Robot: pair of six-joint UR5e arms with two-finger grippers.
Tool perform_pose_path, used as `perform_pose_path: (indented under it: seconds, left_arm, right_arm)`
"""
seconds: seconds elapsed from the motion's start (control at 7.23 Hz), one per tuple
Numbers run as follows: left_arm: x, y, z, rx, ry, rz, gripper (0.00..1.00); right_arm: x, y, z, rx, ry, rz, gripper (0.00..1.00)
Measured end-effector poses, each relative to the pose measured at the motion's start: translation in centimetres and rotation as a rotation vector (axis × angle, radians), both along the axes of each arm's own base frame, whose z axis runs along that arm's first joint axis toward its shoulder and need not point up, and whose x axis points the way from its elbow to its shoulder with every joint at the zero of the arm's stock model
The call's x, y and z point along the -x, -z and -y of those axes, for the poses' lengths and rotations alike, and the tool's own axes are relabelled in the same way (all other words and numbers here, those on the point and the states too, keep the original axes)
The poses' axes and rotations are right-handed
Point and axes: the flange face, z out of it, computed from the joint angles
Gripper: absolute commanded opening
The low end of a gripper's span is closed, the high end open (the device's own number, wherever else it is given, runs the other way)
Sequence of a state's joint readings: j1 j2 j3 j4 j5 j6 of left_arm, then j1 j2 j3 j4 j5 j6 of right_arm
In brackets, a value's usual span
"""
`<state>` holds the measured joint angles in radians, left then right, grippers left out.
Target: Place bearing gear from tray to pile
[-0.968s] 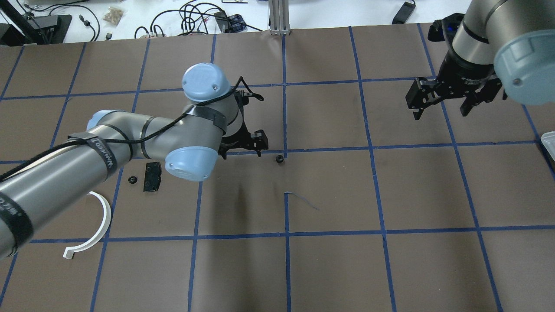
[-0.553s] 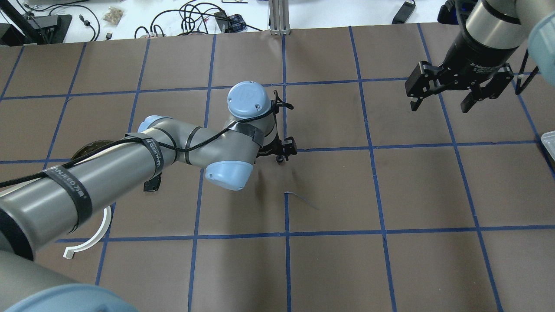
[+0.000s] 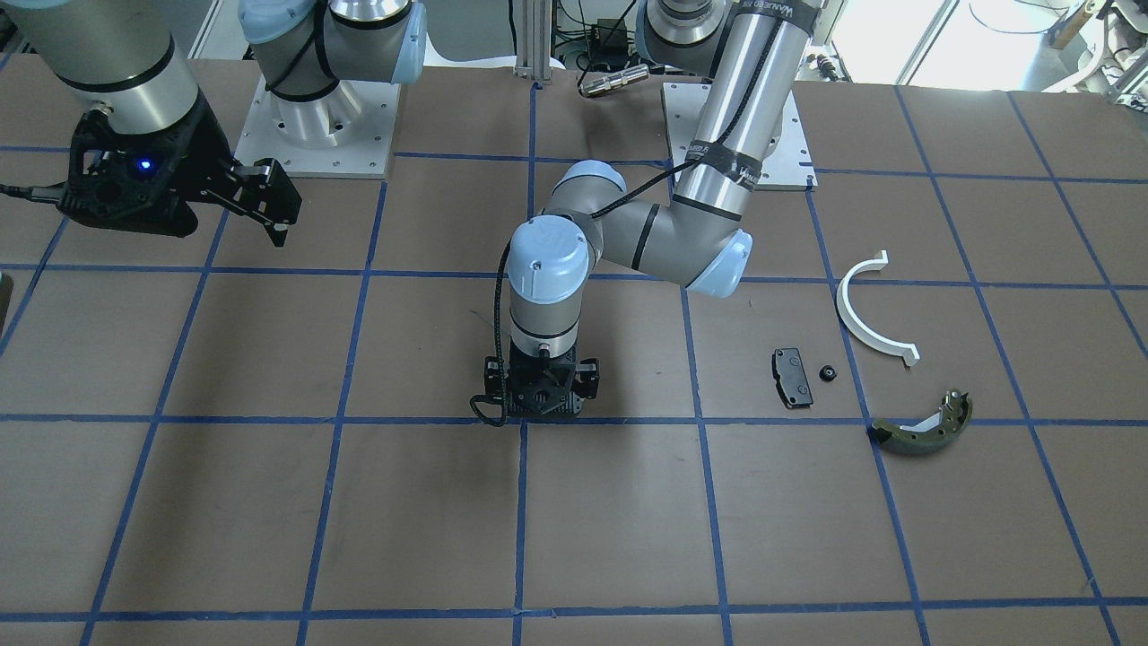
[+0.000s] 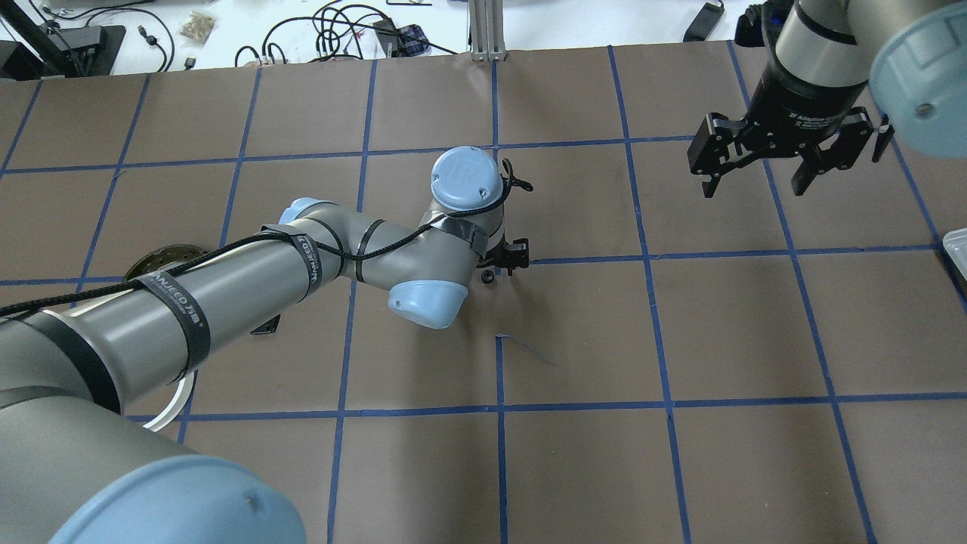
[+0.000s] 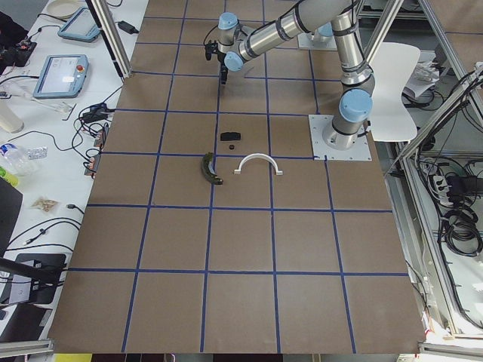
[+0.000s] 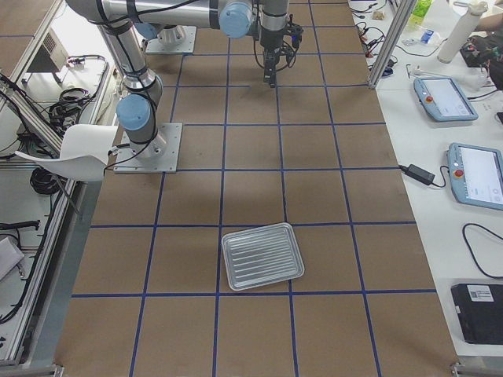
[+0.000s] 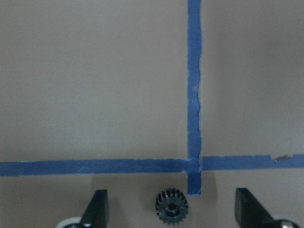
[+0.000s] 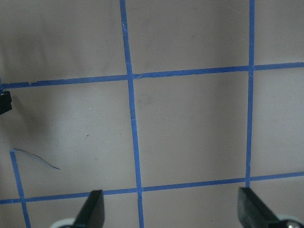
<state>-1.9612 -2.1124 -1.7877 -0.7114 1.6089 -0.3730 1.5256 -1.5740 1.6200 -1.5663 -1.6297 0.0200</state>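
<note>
A: Where is the gear (image 7: 172, 206) right now?

B: Flat on the table by a tape crossing, well apart from the tray (image 6: 263, 256) and from the pile. The left gripper (image 3: 542, 395) hangs low over it, wide open and holding nothing. One finger (image 7: 99, 211) stands on each side of the gear, and neither touches it.

A: And the other arm?

B: The right gripper (image 4: 753, 187) is up and off to the side, also spread wide with nothing in it.

A: What could spoil the pick?

B: The gear is small and lies low, so I think the fingers have to go nearly down to the paper. If they stop too high they close over it. If they go too low they scrape the tape. Pads landing on the teeth could also flick it away.

A: Which view shows that best?

B: The left wrist view is the only one that shows the teeth and the gap on each side. In the front view the gripper hides the gear completely. That view does show the whole pile, though: the white half-ring (image 3: 845, 314), the black pad (image 3: 792, 377) and the green brake shoe (image 3: 915, 435). In the overhead view the left arm covers most of it. Only the right side view takes in the whole tray.
</note>
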Motion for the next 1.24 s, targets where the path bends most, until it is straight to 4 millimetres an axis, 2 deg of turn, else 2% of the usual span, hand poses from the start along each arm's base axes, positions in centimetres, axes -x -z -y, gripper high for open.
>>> perform_pose_path:
  seconds: [0.14, 0.55, 0.83, 1.11, 1.24]
  left_arm:
    - [-0.1, 0.1, 0.0, 0.002, 0.002, 0.008, 0.35]
    - [0.0, 0.0, 0.0, 0.003, 0.000, 0.012, 0.17]
    - [-0.1, -0.5, -0.2, 0.001, 0.001, 0.012, 0.11]
    - [-0.4, -1.4, 0.3, 0.005, 0.009, 0.009, 0.17]
    - [-1.5, -2.0, 1.0, 0.008, 0.016, 0.009, 0.17]
  right_arm:
    - [-0.3, 0.2, 0.0, -0.003, 0.001, -0.001, 1.00]
    - [-0.4, 0.3, 0.1, -0.006, 0.005, -0.005, 1.00]
    - [-0.1, 0.5, 0.1, -0.010, 0.011, -0.014, 1.00]
    - [-0.1, 0.7, 0.1, -0.014, 0.009, -0.008, 1.00]
    - [-0.1, 0.7, 0.0, -0.015, 0.008, -0.006, 1.00]
